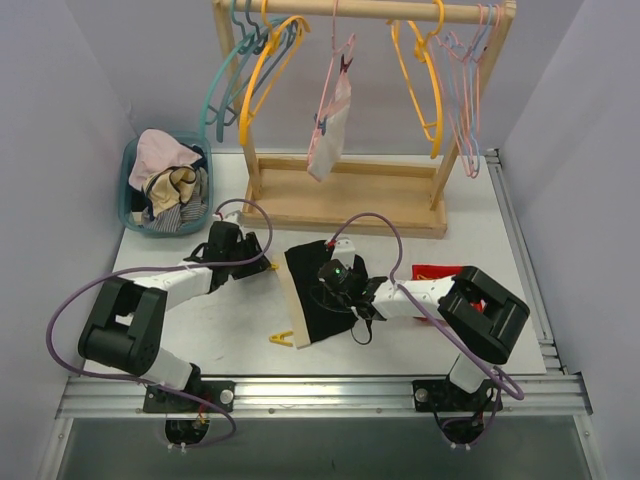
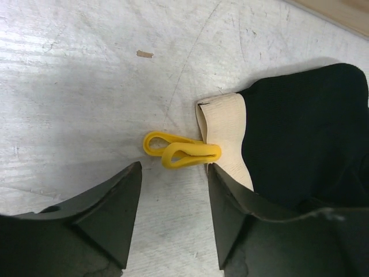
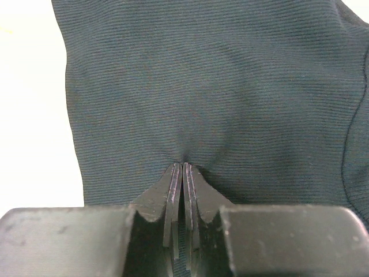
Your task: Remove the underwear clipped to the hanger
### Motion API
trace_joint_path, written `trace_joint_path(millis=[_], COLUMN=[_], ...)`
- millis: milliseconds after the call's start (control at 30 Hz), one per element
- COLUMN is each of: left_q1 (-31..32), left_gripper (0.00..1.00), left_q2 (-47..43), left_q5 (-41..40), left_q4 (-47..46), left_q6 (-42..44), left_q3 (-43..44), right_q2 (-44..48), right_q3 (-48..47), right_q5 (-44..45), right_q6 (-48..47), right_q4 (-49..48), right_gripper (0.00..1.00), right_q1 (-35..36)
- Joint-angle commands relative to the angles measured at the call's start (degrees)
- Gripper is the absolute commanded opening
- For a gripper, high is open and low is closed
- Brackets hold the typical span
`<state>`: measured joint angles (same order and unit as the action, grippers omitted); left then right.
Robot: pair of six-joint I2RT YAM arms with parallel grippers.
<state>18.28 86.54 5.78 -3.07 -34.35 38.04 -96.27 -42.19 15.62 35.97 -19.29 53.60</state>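
Black undies [image 1: 308, 288] lie flat in the middle of the tabletop [image 1: 225, 325], nearer its near edge. R claw [image 3: 183, 167] is shut tight, pinching the black cloth. L claw [image 2: 173, 168] is abt half open and holds nothing. 1 yellow clip [image 2: 181, 153] on the tan waistband [image 2: 225, 130] sits just in front of its gap. Pink-white undies [image 1: 330, 135] hang on the rack [image 1: 350, 205] by the far edge.

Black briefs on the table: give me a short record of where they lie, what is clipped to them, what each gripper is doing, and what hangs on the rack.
item: black briefs, flat on the table, beige waistband on the left side
clips: yellow clip on the waistband's far end; second yellow clip at its near end
left gripper: open, fingers either side of the far clip
right gripper: shut on the black fabric
rack: pale briefs hanging from the wooden rack
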Motion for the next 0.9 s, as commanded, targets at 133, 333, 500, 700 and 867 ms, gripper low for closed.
trace_joint_path(millis=[133,333,500,700,867], left_q1=[-2.2,-5.0,-6.2,-7.6,-11.9], left_gripper=[0.65,0.5,0.41,0.09,0.03], left_q2=[-1.4,1.5,4.2,4.2,1.4], left_q5=[1.2,7.7,12.1,13.9,15.1], left_q4=[-4.8,-13.9,-18.2,-19.5,-18.1], left_q6=[-1.2,-5.1,-7.3,-7.4,-5.9], left_q3=[-0.8,-3.3,-4.6,-5.9,-8.2], right_q2=[-1.2,-0.9,-0.3,-0.1,-0.2], right_q3=[2.5,2.8,3.3,3.5,4.4], right_q5=[-0.3,-0.5,-0.1,-0.1,-0.1], right_q6=[-0.4,-0.2,-0.2,0.2,1.1], right_q4=[6.1,6.0,6.1,6.1,6.0], right_gripper=[0.01,0.0,0.0,0.0,0.0], right_q1=[-0.6,-0.6,-0.7,-1.1,-2.3])
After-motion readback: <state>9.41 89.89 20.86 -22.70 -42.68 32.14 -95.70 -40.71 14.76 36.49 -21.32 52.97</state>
